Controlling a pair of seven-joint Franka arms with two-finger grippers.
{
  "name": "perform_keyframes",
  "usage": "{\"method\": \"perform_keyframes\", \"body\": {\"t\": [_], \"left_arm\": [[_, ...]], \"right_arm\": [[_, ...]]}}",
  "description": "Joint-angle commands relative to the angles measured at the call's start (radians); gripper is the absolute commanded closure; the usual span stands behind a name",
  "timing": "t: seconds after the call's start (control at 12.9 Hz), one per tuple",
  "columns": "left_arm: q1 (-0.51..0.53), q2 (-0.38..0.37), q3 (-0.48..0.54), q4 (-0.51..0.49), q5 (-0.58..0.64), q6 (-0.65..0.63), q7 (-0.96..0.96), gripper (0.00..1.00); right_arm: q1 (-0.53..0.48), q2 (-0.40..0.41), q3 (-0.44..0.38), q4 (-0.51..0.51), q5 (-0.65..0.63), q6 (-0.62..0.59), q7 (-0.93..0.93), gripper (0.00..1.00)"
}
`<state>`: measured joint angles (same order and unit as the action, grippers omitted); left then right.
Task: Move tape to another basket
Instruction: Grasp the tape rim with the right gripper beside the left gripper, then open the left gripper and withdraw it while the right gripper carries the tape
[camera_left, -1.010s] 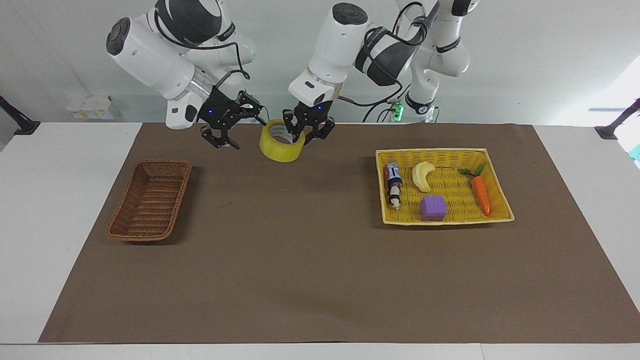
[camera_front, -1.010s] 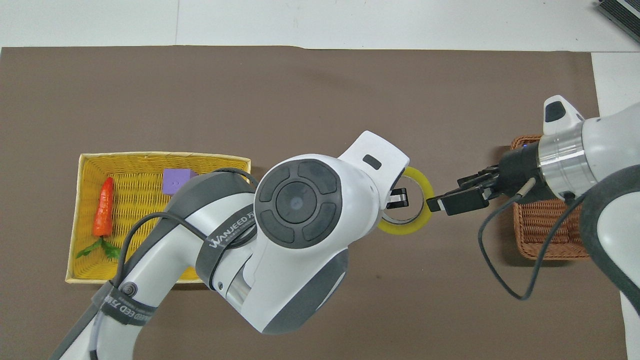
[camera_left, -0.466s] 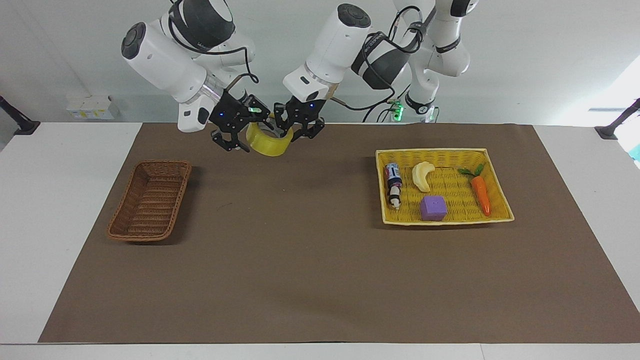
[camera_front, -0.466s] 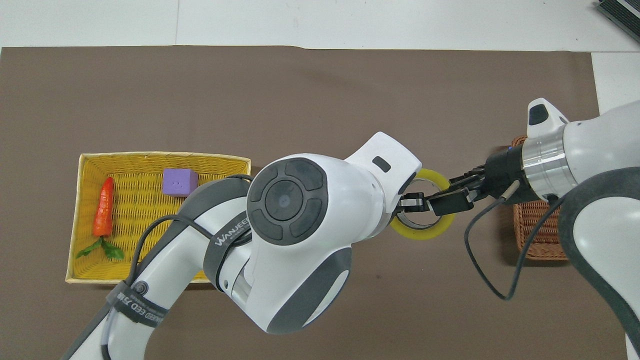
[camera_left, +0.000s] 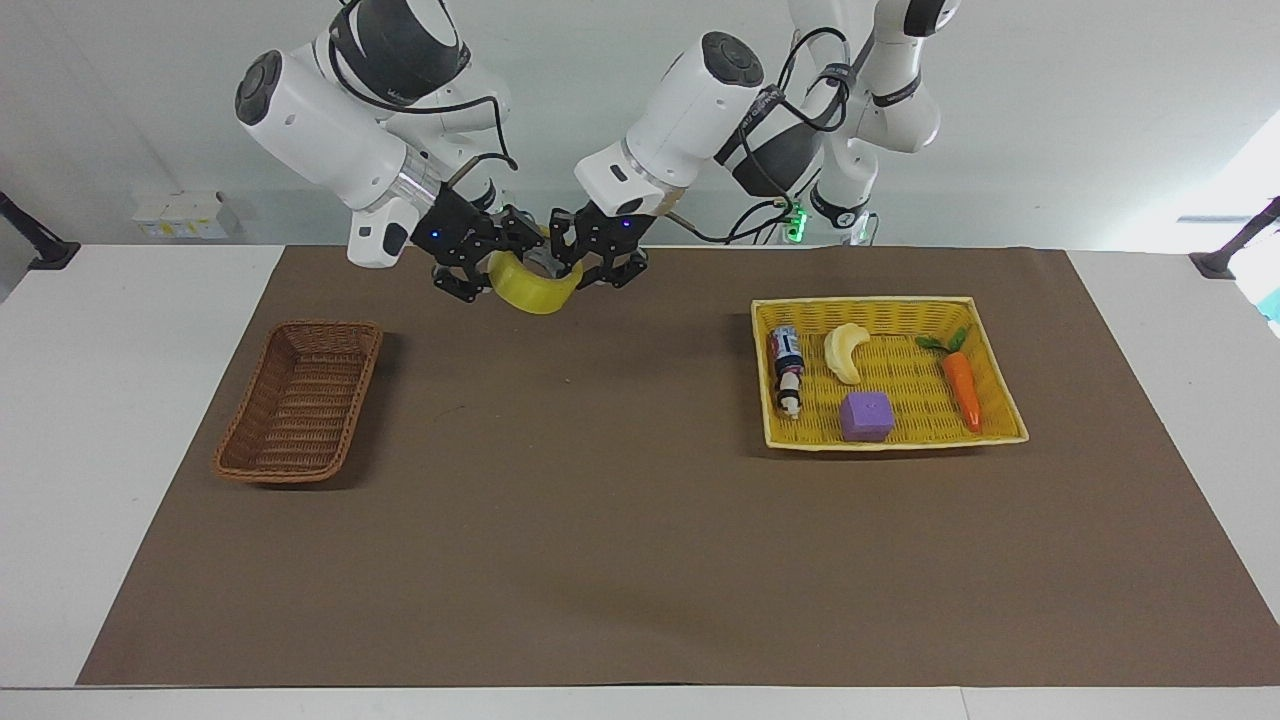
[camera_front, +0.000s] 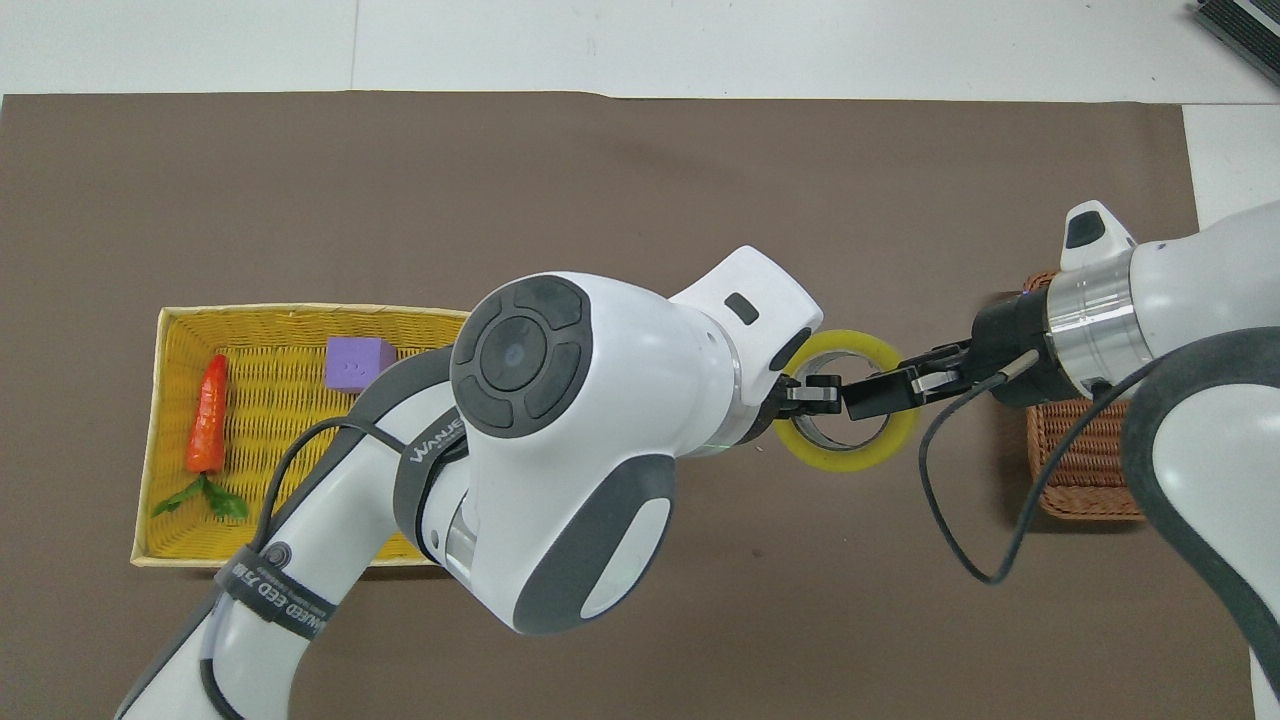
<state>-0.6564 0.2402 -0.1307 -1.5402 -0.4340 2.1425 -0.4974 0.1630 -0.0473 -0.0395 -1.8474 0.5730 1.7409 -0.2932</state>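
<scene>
— Drifted toward the right arm's end of the table since a second ago: wide roll of translucent yellow packing tape (camera_left: 530, 290). Joined there by the right gripper (camera_left: 478, 268), hanging apart from it back then.

— Agreed. Hangs now in the air over the brown mat (camera_left: 600, 520), pinched between both claws, short of the narrow brown woven wicker basket (camera_left: 300, 400).

— Held by which?

— Clamped by the left gripper (camera_left: 580, 262) on the rim toward the wide yellow woven basket (camera_left: 880, 302), judging by a roll kept aloft. As for the right gripper: reaches the rim toward the wicker basket, but gripping or merely touching, cannot tell.

— And the relation that matters?

— Lies toward the right arm's end from the tape, that wicker basket, with its long axis running away from the robots. Sits far closer to the right arm, so probably calls for a handover and then a short carry.

— Anything one view adds?

— Facing view: shows the tape tilted and clear of the mat. Overhead: shows the tape (camera_front: 845, 455) as an open ring, with the left gripper (camera_front: 810, 395) and right gripper (camera_front: 880, 392) crossing its rim from either side. Hides much of the wicker basket (camera_front: 1085, 470) under the right arm.
</scene>
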Motion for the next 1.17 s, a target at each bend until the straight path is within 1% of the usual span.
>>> {"method": "perform_keyframes", "body": {"t": [0.0, 0.23, 0.39, 0.47, 0.62, 0.78, 0.85, 0.93, 1.09], "left_arm": [[0.055, -0.07, 0.005, -0.043, -0.052, -0.065, 0.031, 0.0], [0.153, -0.128, 0.011, -0.044, -0.052, -0.234, 0.03, 0.0], [0.223, -0.145, 0.011, -0.044, -0.052, -0.301, 0.03, 0.0], [0.256, -0.145, 0.011, -0.044, -0.052, -0.326, 0.033, 0.0], [0.277, -0.144, 0.014, -0.044, -0.031, -0.338, 0.04, 0.0], [0.335, -0.137, 0.014, -0.044, 0.029, -0.338, 0.04, 0.0], [0.365, -0.134, 0.014, -0.044, 0.058, -0.337, 0.04, 0.0], [0.394, -0.131, 0.014, -0.043, 0.087, -0.335, 0.042, 0.0], [0.446, -0.13, 0.014, -0.041, 0.145, -0.338, 0.042, 0.0]], "right_arm": [[-0.048, -0.002, -0.01, 0.002, 0.01, 0.003, 0.002, 1.0], [-0.1, 0.006, -0.01, 0.004, 0.008, 0.034, 0.003, 1.0], [-0.137, 0.007, -0.01, 0.004, -0.001, 0.046, 0.0, 1.0], [-0.158, 0.007, -0.01, 0.004, -0.005, 0.046, -0.007, 1.0], [-0.198, 0.015, -0.01, 0.004, 0.011, 0.064, -0.006, 1.0], [-0.235, 0.027, -0.013, 0.005, 0.001, 0.167, 0.003, 1.0], [-0.247, 0.046, -0.014, 0.004, -0.002, 0.193, 0.012, 1.0], [-0.282, 0.078, -0.014, -0.001, -0.001, 0.198, 0.02, 1.0], [-0.362, 0.168, -0.013, 0.002, 0.01, 0.201, -0.048, 1.0]]}}
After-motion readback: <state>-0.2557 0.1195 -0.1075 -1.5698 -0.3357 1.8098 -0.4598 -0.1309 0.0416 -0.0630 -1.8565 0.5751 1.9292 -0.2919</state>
